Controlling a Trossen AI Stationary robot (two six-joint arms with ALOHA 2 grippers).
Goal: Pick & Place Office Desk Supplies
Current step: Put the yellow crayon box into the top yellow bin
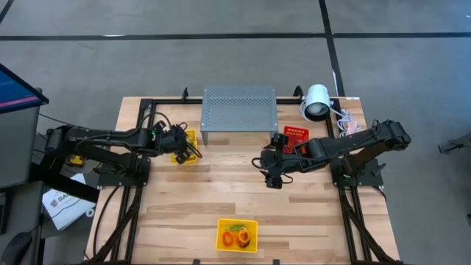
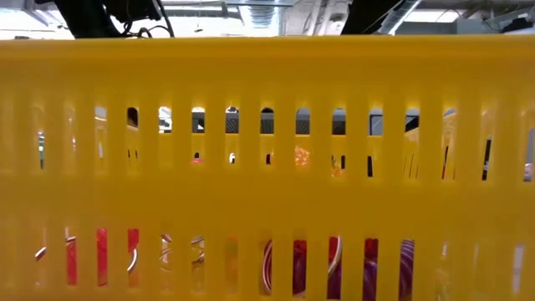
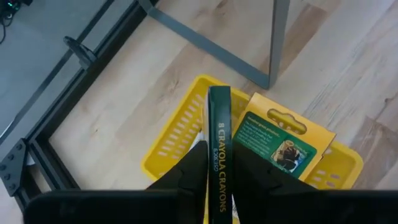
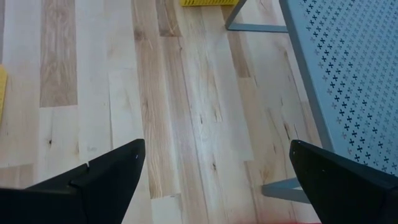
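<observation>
Yellow slats of the near basket [image 2: 267,167] fill the low view, with rubber-band loops [image 2: 276,263] glimpsed behind them. One crayon box [image 3: 219,149] is pinched edge-on by the left pincer [image 3: 219,171], just above the small yellow basket [image 3: 171,134] beside the grey stand [image 1: 239,108]; a second crayon box [image 3: 283,140] is leaned inside it. The lift-out step is judged to be in hand; a carry to the near basket [image 1: 237,235] is called for next. The right pincer [image 4: 214,168] is held wide and empty over the table [image 4: 186,93].
</observation>
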